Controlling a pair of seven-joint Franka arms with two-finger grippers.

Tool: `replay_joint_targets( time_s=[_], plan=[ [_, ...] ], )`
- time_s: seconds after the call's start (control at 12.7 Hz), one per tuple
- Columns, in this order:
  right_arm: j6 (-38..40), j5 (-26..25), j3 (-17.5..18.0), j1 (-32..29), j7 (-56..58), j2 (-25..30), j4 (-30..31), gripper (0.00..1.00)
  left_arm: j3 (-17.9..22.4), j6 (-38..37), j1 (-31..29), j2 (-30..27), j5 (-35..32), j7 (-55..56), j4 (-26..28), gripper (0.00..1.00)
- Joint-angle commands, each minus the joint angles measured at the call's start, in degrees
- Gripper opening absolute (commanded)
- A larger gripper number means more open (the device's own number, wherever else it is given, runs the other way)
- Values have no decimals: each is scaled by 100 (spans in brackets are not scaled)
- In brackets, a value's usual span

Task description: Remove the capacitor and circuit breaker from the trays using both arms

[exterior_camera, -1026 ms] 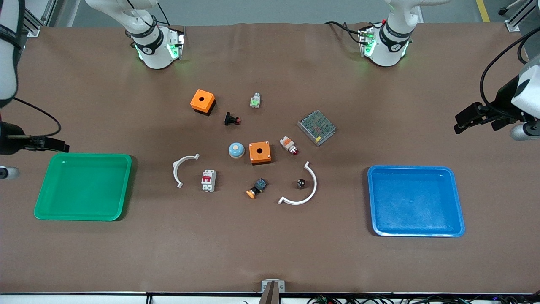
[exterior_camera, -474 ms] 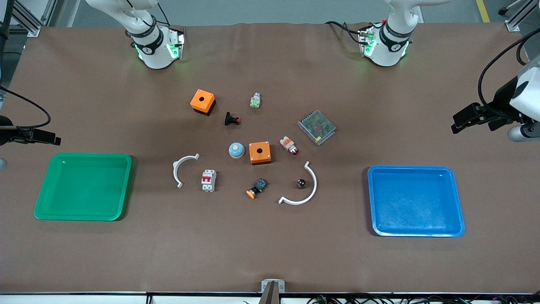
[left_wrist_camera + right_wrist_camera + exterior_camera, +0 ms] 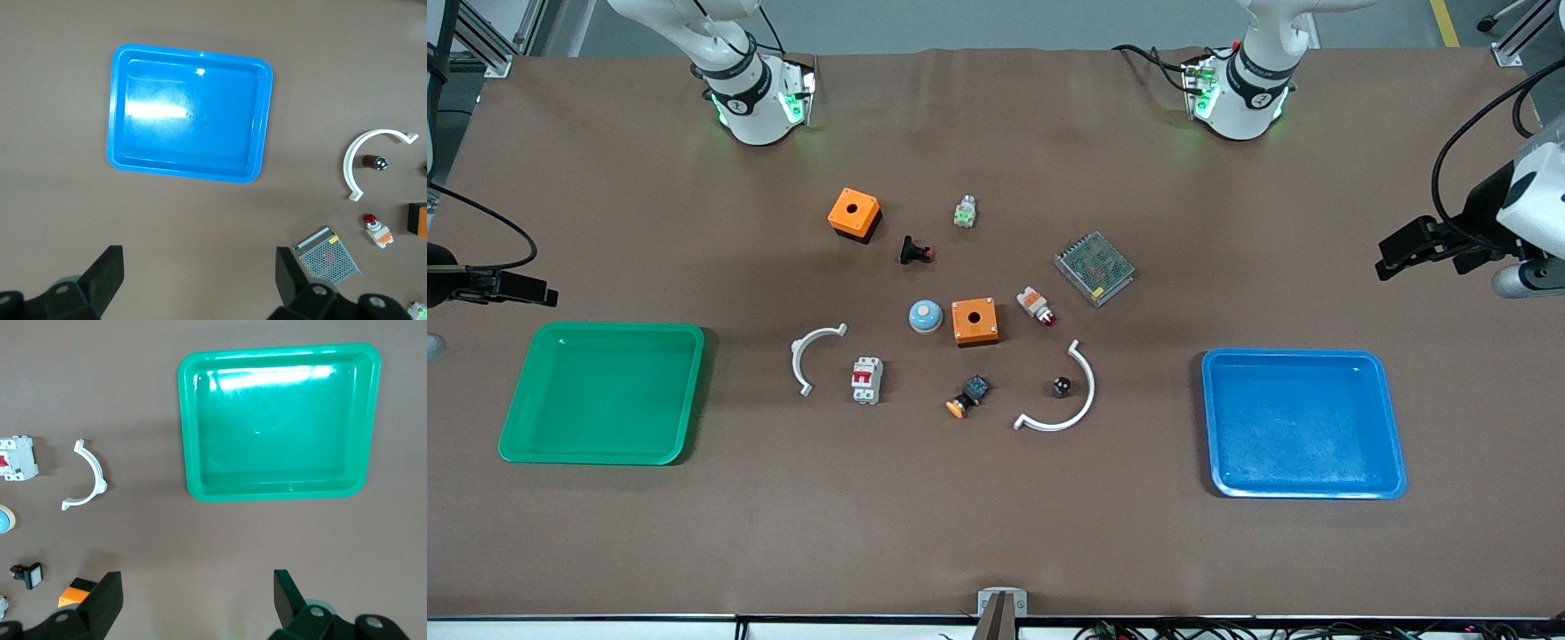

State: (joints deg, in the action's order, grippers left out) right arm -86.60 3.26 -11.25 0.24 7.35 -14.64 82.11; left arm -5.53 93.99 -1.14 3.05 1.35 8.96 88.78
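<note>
Brown table (image 3: 996, 516) is seen with both grippers spread wide and empty, the left gripper (image 3: 197, 277) raised near the blue tray (image 3: 1303, 422), the right gripper (image 3: 193, 600) near the green tray (image 3: 605, 391), while capacitor (image 3: 1061, 386) and breaker (image 3: 866, 380) lie well apart from both, mid-table.

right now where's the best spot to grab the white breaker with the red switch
Probably from straight above, fingers closing across the two long flat sides of the breaker. It lies flat with its red lever facing up, so the sides give parallel faces and the lever stays untouched. The white curved clip sits beside it toward the right arm's end, apart from it, leaving room for a finger there.
</note>
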Motion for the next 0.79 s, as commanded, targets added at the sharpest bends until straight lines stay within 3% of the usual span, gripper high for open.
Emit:
replay_joint_targets(
  time_s=[0.0, 0.71],
  plan=[
    [47, -28, 53, -68, 12, 57, -116, 100, -27, 366, -18, -534, 67, 1, 649, 100],
    [407, -19, 18, -120, 47, 233, -63, 100, -27, 199, -18, -376, 67, 1, 341, 100]
  ],
)
